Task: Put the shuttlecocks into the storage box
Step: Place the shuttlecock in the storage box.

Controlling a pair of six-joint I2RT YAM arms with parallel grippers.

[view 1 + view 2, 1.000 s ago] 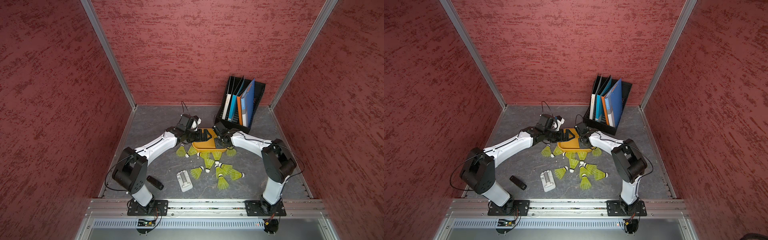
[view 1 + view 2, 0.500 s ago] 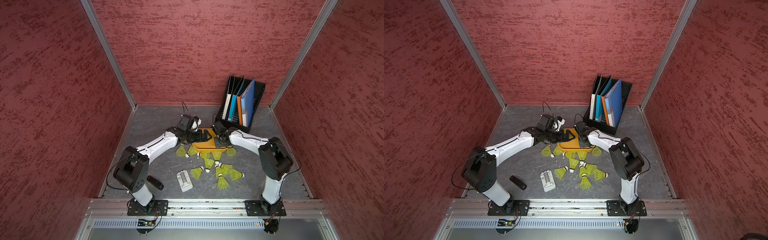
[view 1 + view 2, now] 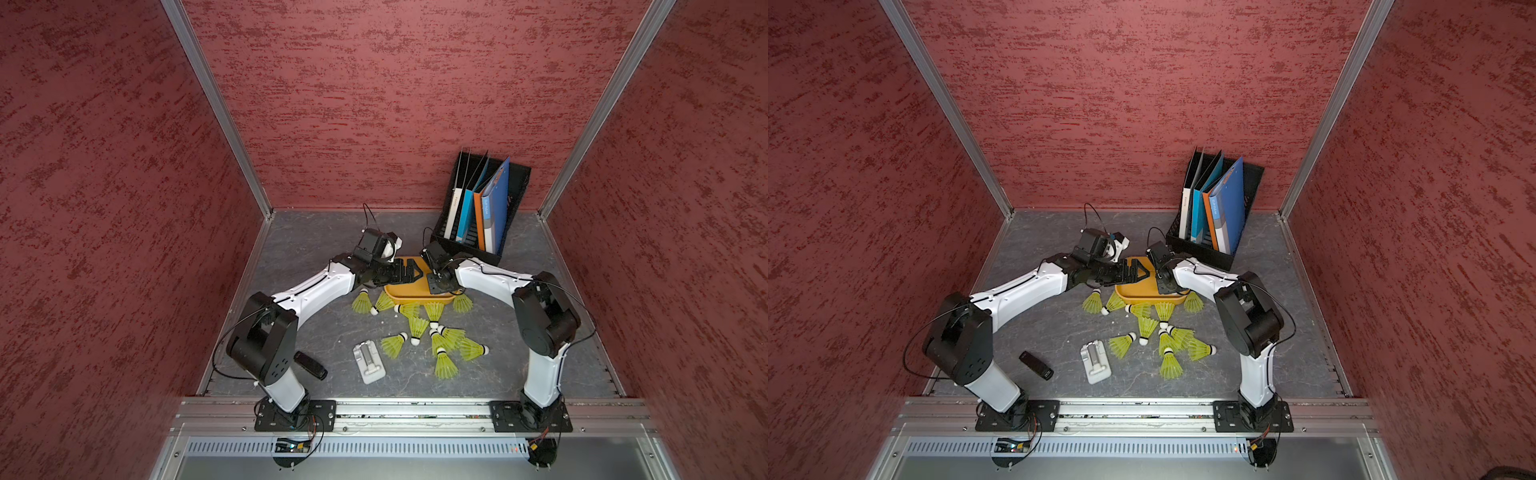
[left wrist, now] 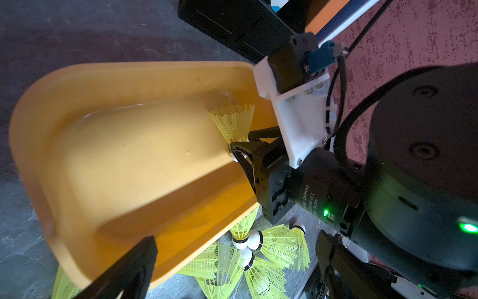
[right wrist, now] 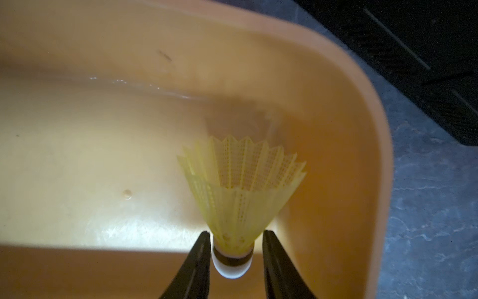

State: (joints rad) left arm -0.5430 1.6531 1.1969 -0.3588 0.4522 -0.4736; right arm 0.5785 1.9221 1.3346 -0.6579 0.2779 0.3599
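Yellow-green shuttlecock (image 5: pixel 240 196), lower centre, is sitting inside the storage box (image 5: pixel 375 129) between narrowly parted right gripper (image 5: pixel 236 259) fingers; left gripper (image 3: pixel 417 270) fingers are standing wide; widen fully before lifting clear.

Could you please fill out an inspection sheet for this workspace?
Surface: grey table, nothing spilled.
Job's things: one shuttlecock in the box; about eleven shuttlecocks loose in front.
Clutter: white device, black stick, rack of folders.
End effectors: left end effector open over the box; right end effector, jaws slightly apart around the shuttlecock's cork.
Cables: black cable loops at both wrists, off the shuttlecocks.
Surroundings: red walls, metal frame.
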